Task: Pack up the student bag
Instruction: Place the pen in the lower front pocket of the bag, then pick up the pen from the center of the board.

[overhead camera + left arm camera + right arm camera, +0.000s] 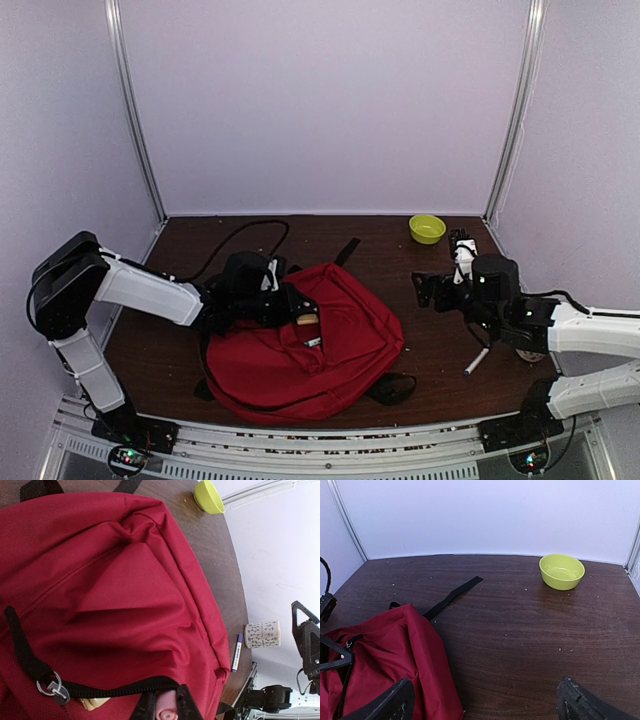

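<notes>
**Left jaws clenched on a pink piece at the bag's zip; right jaws spread wide over the table**

Your student bag [300,350], a large dark-red soft fabric backpack, lies on the dark brown wooden table [440,340], left of centre and close to the near edge. One black strap [347,250] trails from it toward the far wall.

Your left arm [140,290] reaches in from the left over the bag. The left jaws are clenched on a small pink cylinder [165,713], right at the black zipper [125,686]. Just beside it, under the zip line, a tan thing [92,702] shows in the opening; you cannot tell what it is. A metal ring pull [52,686] sits at the zipper's left end, on a black strap.

Your right arm [590,330] comes in from the right. The right jaws are released and stand wide with nothing between them, above the table to the right of the bag and apart from it.

A round yellow-green bowl [427,228] sits near the far right corner, well apart from the bag. A white pen with a dark blue cap [476,362] lies on the table close to your right arm. The left wrist view shows a white patterned cup [262,634] near that pen.
</notes>
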Controlling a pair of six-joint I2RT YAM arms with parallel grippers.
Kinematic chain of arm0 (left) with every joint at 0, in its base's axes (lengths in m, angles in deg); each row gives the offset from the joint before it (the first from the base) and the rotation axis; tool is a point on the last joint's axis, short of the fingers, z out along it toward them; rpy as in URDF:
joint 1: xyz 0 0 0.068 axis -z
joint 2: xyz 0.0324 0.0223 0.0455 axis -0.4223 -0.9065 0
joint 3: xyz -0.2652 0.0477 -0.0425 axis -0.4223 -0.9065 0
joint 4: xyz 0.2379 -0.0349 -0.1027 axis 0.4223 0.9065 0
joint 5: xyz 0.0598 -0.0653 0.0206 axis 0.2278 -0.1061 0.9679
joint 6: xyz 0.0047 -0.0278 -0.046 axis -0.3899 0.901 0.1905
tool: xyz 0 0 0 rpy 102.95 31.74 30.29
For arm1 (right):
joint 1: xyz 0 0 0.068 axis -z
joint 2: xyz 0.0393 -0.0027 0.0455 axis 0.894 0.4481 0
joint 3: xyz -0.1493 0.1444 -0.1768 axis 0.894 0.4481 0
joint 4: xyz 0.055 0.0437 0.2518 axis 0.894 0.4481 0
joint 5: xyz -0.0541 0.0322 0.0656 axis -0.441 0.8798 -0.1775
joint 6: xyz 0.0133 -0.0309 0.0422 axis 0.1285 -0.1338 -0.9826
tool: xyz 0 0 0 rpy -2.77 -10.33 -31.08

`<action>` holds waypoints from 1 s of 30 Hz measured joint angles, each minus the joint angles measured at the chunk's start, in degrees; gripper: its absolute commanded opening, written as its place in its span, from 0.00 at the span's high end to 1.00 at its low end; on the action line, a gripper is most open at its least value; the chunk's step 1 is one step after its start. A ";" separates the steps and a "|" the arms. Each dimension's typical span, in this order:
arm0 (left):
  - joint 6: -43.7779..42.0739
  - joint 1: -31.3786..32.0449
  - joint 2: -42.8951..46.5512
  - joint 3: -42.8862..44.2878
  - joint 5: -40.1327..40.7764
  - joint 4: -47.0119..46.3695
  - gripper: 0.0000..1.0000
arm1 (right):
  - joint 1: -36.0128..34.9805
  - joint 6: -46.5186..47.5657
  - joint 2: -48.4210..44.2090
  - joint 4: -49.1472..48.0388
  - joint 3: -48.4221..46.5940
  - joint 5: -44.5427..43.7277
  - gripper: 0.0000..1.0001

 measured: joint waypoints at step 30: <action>-31.10 2.43 33.00 -3.48 16.74 32.74 0.20 | 3.98 -44.22 16.98 73.88 -25.92 -0.52 0.01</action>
